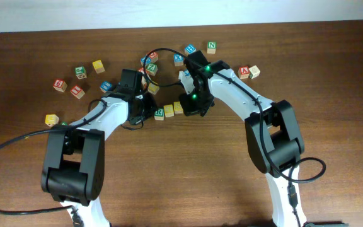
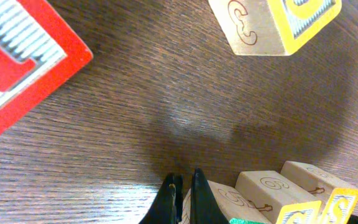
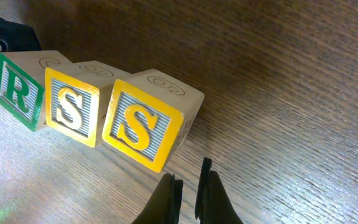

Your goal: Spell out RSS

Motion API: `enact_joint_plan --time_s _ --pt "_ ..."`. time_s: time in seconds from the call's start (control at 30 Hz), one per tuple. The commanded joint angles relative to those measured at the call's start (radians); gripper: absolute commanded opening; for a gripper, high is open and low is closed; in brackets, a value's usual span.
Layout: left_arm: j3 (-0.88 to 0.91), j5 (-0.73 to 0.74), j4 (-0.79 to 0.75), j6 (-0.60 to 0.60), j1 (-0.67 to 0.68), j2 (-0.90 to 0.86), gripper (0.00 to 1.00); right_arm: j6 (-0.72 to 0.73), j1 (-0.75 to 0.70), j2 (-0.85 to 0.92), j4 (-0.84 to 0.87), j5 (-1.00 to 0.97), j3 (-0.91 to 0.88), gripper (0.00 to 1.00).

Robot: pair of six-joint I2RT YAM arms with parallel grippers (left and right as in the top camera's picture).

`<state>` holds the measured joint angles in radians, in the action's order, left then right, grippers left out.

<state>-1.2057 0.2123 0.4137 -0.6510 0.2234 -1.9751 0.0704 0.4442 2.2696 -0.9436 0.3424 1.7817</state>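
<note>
Right tool [image 3: 190, 196]: you have its fingers drawn nearly together, with a thin slit between them and nothing in it. Left tool [image 2: 184, 200]: the same, tips almost meeting, empty.

Task row: the R block [image 3: 18, 93], first S block [image 3: 73, 109] and second S block [image 3: 143, 127] stand side by side, touching, and read R-S-S. The second S block sits just ahead of your right tool's tips, a little to their left and apart from them. The R block is farthest off to the left. From your left tool the same row lies close on the right of the tips; whether a finger touches it, you cannot tell.

Surroundings: ahead of the left tool, a red block [image 2: 17, 62] lies off to the left and a yellow-edged block [image 2: 272, 25] off to the right, with bare counter [image 2: 185, 112] between. Loose blocks [image 1: 97, 65] scatter beyond both tools.

Materials: pale wooden cubes with coloured frames, ridged grey-striped faces and engraved swirls on the plain sides. The counter is dark brown wood, fine-grained, with a faint sheen.
</note>
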Motion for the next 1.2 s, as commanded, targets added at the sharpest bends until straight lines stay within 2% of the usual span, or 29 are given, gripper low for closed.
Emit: enact_joint_plan --time_s 0.0,0.17,0.57,0.93,1.17 --pt "0.008 -0.001 -0.002 -0.039 0.010 -0.007 0.00 -0.028 0.008 0.011 -0.004 0.013 -0.005 0.04" --pt "0.008 0.000 -0.002 -0.061 0.015 -0.007 0.00 -0.032 0.007 0.011 0.031 -0.063 -0.005 0.04" --pt "0.007 -0.019 -0.007 -0.123 0.037 -0.007 0.00 -0.033 0.008 0.011 0.027 -0.012 -0.005 0.04" --pt "0.007 -0.019 -0.016 -0.122 0.036 -0.005 0.00 -0.032 -0.015 -0.006 0.008 -0.013 0.005 0.04" --pt "0.007 -0.152 -0.012 -0.114 0.035 0.115 0.00 -0.033 -0.068 -0.056 -0.024 -0.013 0.051 0.04"
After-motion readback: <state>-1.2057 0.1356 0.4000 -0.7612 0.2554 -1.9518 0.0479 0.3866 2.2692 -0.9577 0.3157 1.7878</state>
